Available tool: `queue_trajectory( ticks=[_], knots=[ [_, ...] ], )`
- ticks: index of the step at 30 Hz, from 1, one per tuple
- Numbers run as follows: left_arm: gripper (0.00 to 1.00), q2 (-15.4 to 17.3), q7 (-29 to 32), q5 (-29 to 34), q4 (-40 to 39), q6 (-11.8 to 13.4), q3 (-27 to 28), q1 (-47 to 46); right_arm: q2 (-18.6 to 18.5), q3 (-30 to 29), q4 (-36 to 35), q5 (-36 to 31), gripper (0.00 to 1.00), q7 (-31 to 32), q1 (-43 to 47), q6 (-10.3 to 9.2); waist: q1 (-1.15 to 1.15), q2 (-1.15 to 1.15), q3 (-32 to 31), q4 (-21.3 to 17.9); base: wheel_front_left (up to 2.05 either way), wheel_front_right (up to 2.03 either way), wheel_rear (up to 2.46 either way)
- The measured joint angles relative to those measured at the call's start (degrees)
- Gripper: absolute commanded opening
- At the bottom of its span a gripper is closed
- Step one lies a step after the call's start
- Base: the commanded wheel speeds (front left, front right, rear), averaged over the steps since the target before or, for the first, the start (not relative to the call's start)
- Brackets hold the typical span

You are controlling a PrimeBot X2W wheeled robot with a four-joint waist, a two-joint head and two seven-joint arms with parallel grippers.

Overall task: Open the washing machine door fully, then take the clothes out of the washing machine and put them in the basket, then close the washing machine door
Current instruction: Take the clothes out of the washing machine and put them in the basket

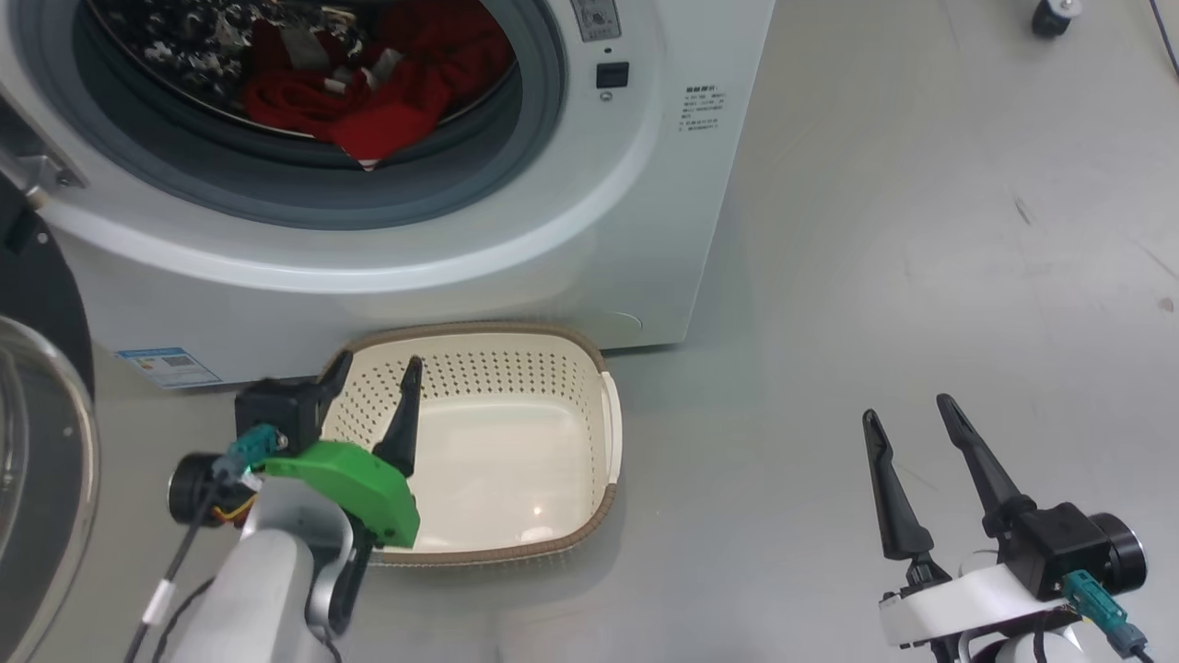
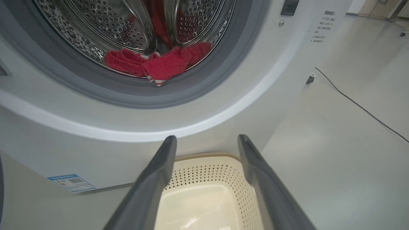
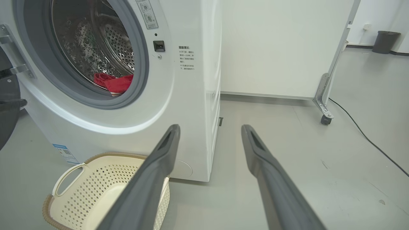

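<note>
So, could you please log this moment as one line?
door open; clothes in washing machine; basket empty; left gripper open over basket; right gripper open

Left gripper [image 1: 379,359]: lower left of head view, two dark fingers [image 1: 402,414] parted wide, pointing up-frame, empty; green wrist bracket [image 1: 355,488] on pale forearm [image 1: 267,589], teal plug [image 1: 250,448] at the wrist. Right gripper [image 1: 906,407]: lower right, fingers spread wide, empty, leaning slightly leftward; white wrist bracket [image 1: 958,599], black camera housing [image 1: 1059,543] beside it. Arms well apart. Wrist views: each pair of fingers rises from the bottom edge, tips apart
</note>
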Motion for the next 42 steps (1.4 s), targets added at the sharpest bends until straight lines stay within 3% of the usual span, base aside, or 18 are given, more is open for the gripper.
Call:
queue_trajectory(
  ticks=[6, 22, 32, 42],
  knots=[
    [1.0, 0.7, 3.3, -0.9, 2.4, -0.7, 2.1, -8.1, 0.0, 0.1, -0.9, 0.1, 1.0, 0.0, -3.1, 0.18, 0.0, 0.0, 4.5, -2.3, 0.0, 0.0, 0.0],
    [1.0, 10.1, 16.5, -1.9, 8.9, -2.3, 5.7, -29.3, 0.1, 1.5, -1.1, 2.8, 1.0, 0.0, -9.2, 0.69, 0.0, 0.0, 15.1, -10.3, 0.0, 0.0, 0.0],
    [1.0, 15.5, 24.4, -0.8, 11.1, -3.2, 5.6, -38.4, 0.2, 2.9, -0.3, 4.4, 1.0, 0.0, -11.3, 0.87, 0.01, 0.0, 19.1, -15.0, 0.0, 0.0, 0.0],
    [1.0, 18.8, 28.8, -0.8, 12.3, -3.6, 6.8, -45.3, 0.3, 4.4, -0.3, 7.0, 1.0, 0.0, -12.9, 0.86, 0.01, 0.0, 22.4, -17.9, 0.0, 0.0, 0.0]
  ],
)
